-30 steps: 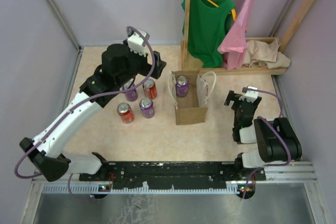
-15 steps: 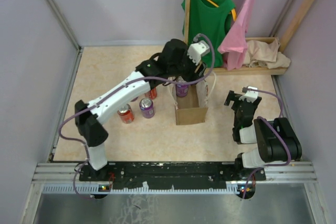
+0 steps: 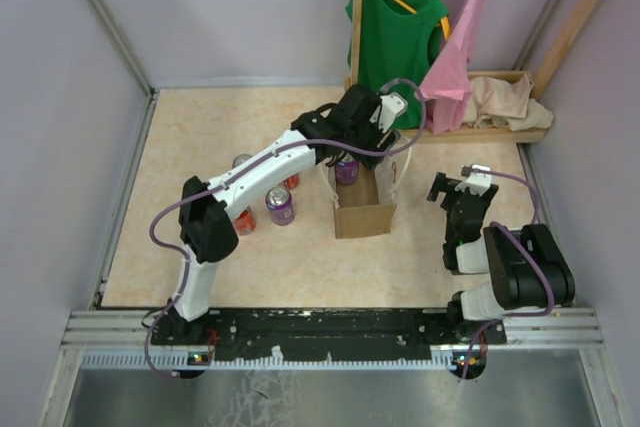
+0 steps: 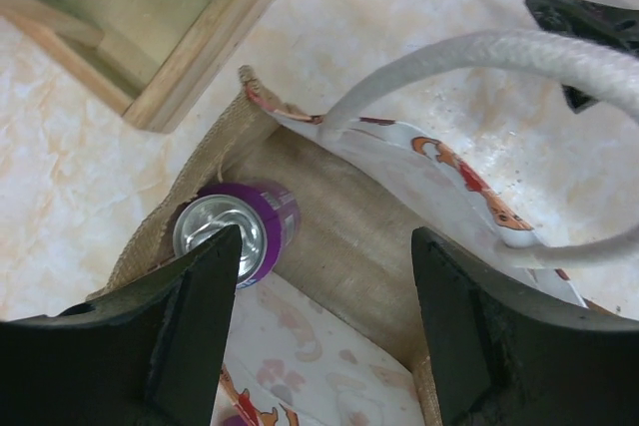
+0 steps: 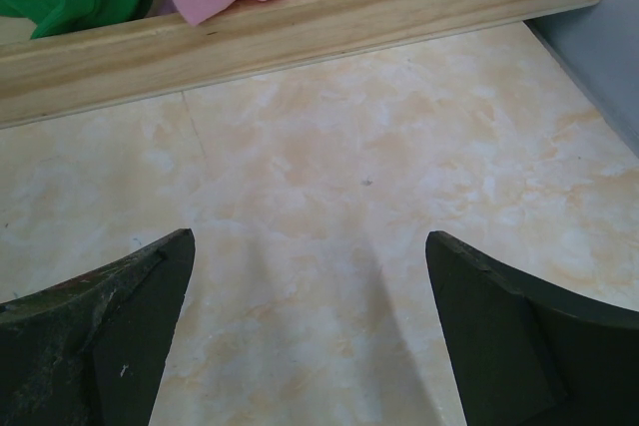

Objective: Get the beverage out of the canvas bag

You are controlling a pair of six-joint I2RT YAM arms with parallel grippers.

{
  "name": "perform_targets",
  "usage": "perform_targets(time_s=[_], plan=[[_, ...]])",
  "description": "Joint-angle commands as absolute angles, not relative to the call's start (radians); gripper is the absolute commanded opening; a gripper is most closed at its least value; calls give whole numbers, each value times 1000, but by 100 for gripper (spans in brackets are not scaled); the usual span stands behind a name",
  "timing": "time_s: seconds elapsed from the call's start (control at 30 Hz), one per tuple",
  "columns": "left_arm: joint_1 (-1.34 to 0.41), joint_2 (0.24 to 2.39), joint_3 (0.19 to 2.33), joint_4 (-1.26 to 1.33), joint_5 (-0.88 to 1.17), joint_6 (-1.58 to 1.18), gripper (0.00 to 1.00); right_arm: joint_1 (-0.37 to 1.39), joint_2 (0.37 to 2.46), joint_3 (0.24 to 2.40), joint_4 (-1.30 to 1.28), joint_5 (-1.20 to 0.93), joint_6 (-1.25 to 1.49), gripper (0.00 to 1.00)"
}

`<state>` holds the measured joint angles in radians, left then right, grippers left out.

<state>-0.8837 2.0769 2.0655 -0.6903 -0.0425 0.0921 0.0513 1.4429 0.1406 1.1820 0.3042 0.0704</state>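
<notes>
My left gripper hangs over the open mouth of the canvas bag, jaws spread wide and holding nothing. In the left wrist view the beverage, a purple can, stands upright in the bag's corner at about 9 o'clock, with a white handle arching across the top. From above, the can sits at the bag's 12 o'clock end. My right gripper rests well apart at the bag's 3 o'clock, jaws also spread, over bare table. A loose purple can stands on the table at the bag's 9 o'clock.
</notes>
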Motion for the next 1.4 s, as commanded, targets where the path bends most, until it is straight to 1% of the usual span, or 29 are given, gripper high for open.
perform_targets(time_s=[0.0,0.23,0.7,1.17,1.37], plan=[[-868,2066,2038,-666,-145,56,75,50,1443,167,1244,315,61,99],[-815,2075,1990,-639,-89,30,75,51,1443,167,1244,315,60,99],[-808,2135,1994,-624,-143,22,76,51,1443,167,1243,316,60,99],[-808,2134,1933,-590,-239,12,77,51,1443,167,1243,315,61,99],[-808,2148,1932,-592,-240,8,79,50,1443,167,1244,315,61,99]])
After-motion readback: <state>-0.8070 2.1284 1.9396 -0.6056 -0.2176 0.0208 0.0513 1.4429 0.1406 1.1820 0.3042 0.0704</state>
